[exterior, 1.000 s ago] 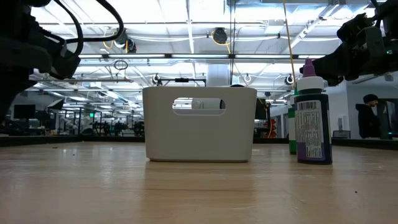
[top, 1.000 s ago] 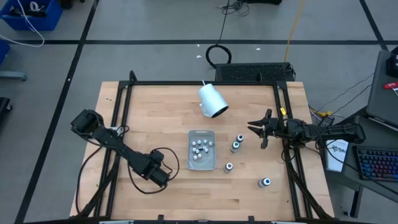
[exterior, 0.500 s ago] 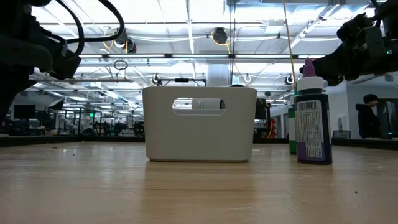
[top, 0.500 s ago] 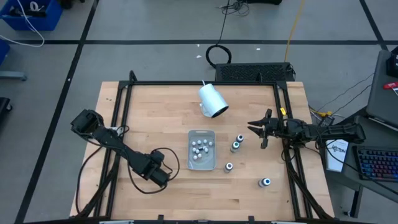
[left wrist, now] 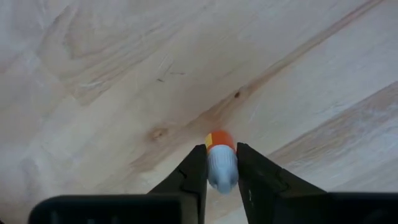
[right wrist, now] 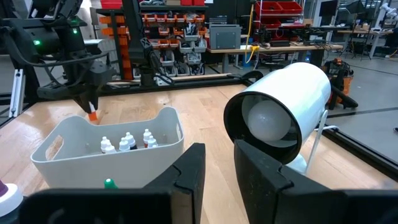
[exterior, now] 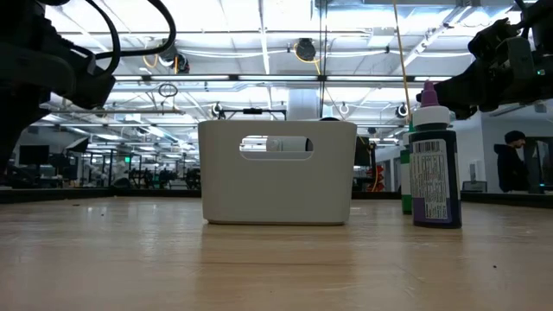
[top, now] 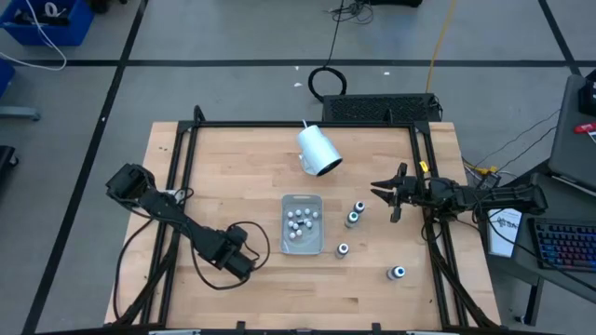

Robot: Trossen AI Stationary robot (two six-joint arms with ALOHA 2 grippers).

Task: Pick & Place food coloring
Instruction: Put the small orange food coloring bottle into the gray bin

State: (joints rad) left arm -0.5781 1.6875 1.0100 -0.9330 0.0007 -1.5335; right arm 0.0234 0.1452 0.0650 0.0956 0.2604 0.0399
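**Left gripper clamps a small bottle over bare wood**

A small bottle (left wrist: 221,163) with a pale cap and orange body sits pinched between the left gripper's (left wrist: 221,177) two dark fingers (left wrist: 194,174), above bare tabletop. In the high view that left gripper (top: 237,262) hangs at about 8 o'clock from the table's (top: 233,177) centre, well apart from the tray (top: 303,201). The right wrist view shows the same orange bottle (right wrist: 92,114) at the left arm's tip, beyond the tray's far side.

The tray (right wrist: 74,146) lies near the table's centre and holds a cluster of tiny whitish bottles (top: 300,221). Four dark bottles with pale caps stand on the wood at 3 to 5 o'clock from the tray: two close together (top: 355,213), one (top: 343,248) just beside the tray's near corner, one (top: 398,273) farther out near the right edge. In the low view one dark bottle (exterior: 435,168) stands right of the tray (exterior: 276,173).

A white cylinder (top: 318,151) lies tilted at 12 o'clock from the tray.

The right gripper (top: 388,194) waits at 3 o'clock, fingers (right wrist: 186,171) drawn narrow around nothing.
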